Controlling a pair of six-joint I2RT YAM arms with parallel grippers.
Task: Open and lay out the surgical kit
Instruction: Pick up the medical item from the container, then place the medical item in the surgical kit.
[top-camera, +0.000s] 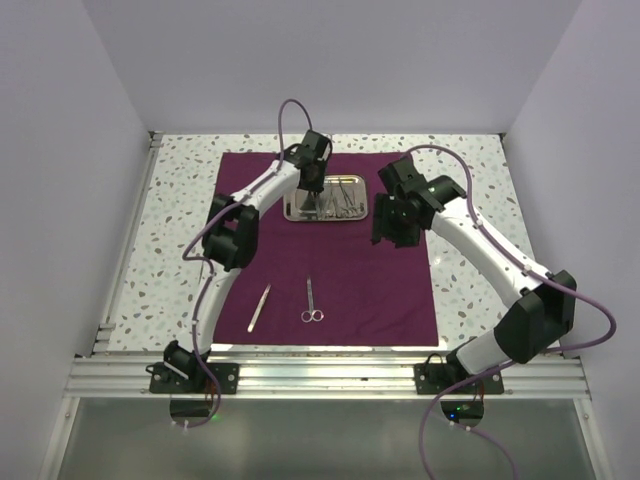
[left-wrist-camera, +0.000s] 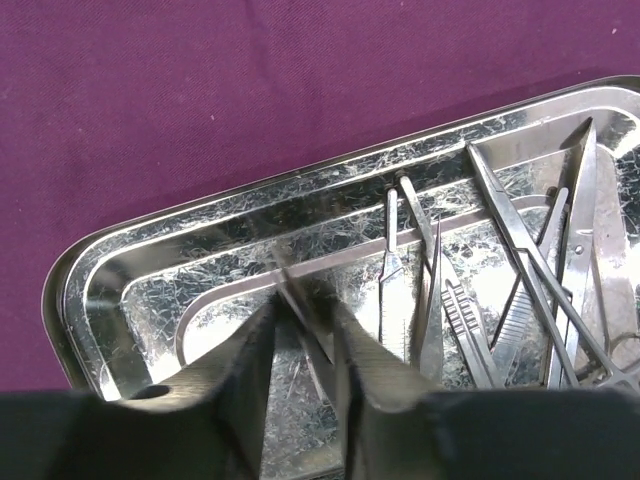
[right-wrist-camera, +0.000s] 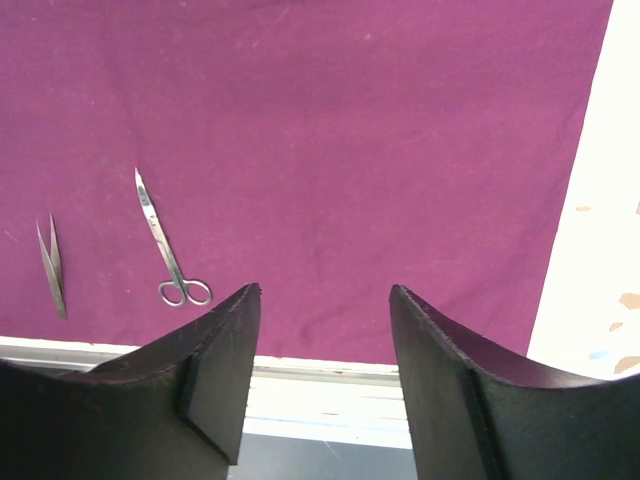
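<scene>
1. Top external view: cloth (top-camera: 335, 265), purple-maroon, spread flat on the speckled table (top-camera: 175, 220).
2. Tray (top-camera: 325, 197), shiny steel, rectangular, resting on the far part of the cloth, about midway across it.
3. Instruments (left-wrist-camera: 545, 290): several slim steel pieces lying in the tray and crossing one another. In the left wrist view they fill its right side.
4. Scissors (top-camera: 312, 300), ring-handled, flat on the near part of the cloth, with rings toward the near edge and tips pointing away.
5. Tweezers (top-camera: 259, 307), flat on the cloth just left of the scissors, apart from them, slightly slanted.
6. Left gripper (left-wrist-camera: 308, 335), lowered into the tray's left part. Fingers are narrow, closing on a slim tool (left-wrist-camera: 298, 295) that shows blurred between them.
7. Right gripper (right-wrist-camera: 325, 300), above the cloth to the right of the tray and apart from it, with fingers spread wide. Its wrist view takes in cloth, scissors and tweezers.
</scene>
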